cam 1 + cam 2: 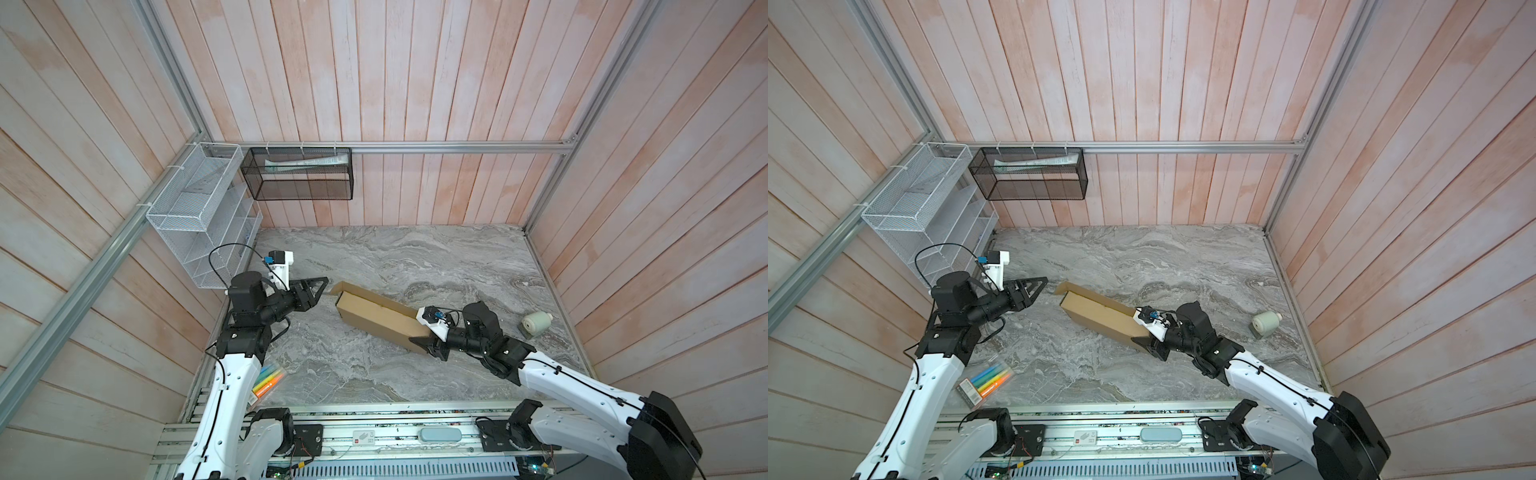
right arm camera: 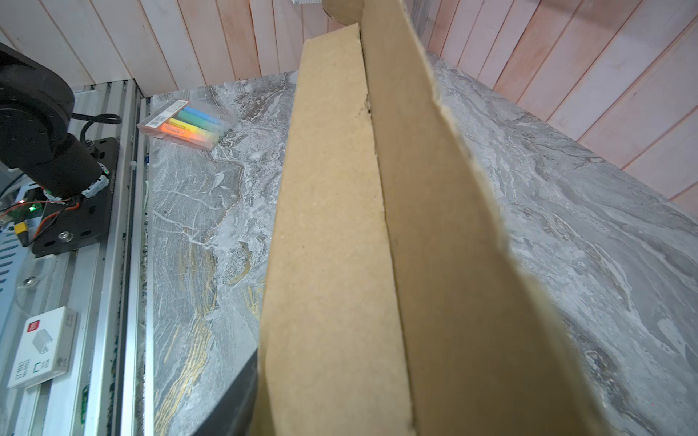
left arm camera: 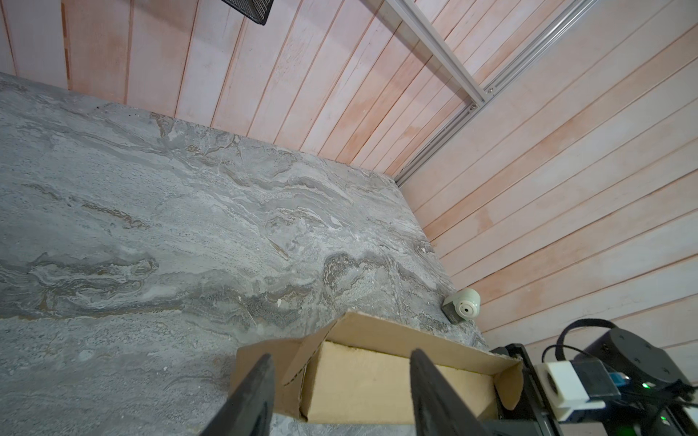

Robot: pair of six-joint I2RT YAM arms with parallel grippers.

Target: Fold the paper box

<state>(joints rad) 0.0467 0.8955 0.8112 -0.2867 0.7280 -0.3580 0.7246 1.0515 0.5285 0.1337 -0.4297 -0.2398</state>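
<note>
The left arm (image 1: 239, 365) reaches toward the paper box (image 1: 374, 320), with the left tool (image 1: 321, 284) spread wide just short of the box's far flap. The right arm (image 1: 557, 374) stretches to the box's near end, where the right tool (image 1: 422, 344) is clamped on it. The box is held above mid-worktop (image 1: 415, 257). Near the box lies a highlighter pack (image 2: 187, 124); its barcode label is unreadable.

Bright, even light, only faint shadows on the table (image 1: 320, 332) beneath the left pincer (image 1: 320, 289). Against the right pincer (image 1: 422, 344) the paper box (image 2: 332, 264) blurs; wall planks (image 1: 685, 187) bow outward.
</note>
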